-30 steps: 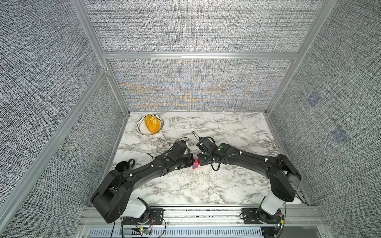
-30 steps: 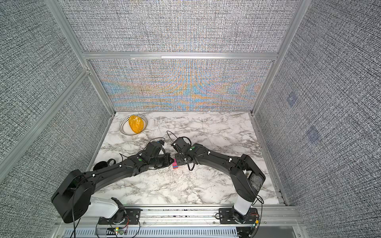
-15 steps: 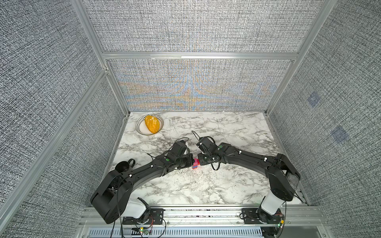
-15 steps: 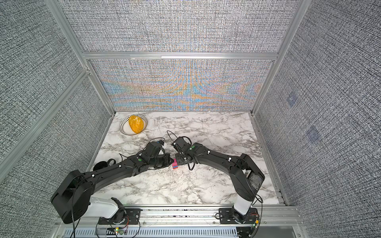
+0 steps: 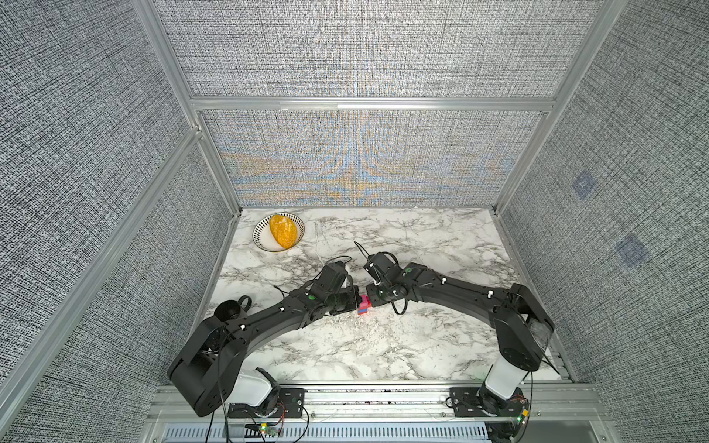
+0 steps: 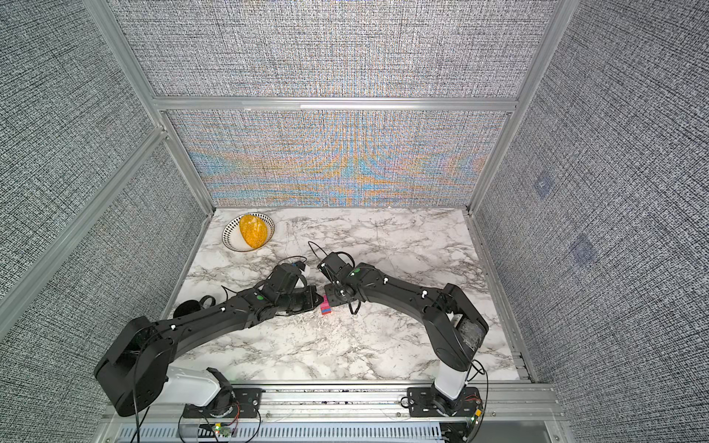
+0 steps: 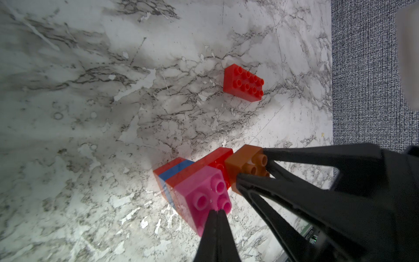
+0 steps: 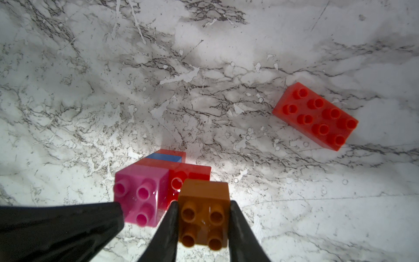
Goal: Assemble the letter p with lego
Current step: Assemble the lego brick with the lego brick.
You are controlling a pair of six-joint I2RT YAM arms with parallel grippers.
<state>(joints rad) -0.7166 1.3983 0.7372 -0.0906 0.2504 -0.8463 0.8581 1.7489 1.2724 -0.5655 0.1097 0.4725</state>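
Seating translucent orange square brick beside pink brick on red-blue stack. Jaws: right gripper grasps orange; left gripper clenched empty, tips on pink. Next likely: press home, then loose long red brick well beyond jaws.

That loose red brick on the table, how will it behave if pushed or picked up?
The red brick lies flat, studs up, on its broad base, so it should slide rather than roll or tip. It looks like rigid moulded plastic, so probably stiff and light. The smooth marble table likely gives little friction, so it may skid or turn.
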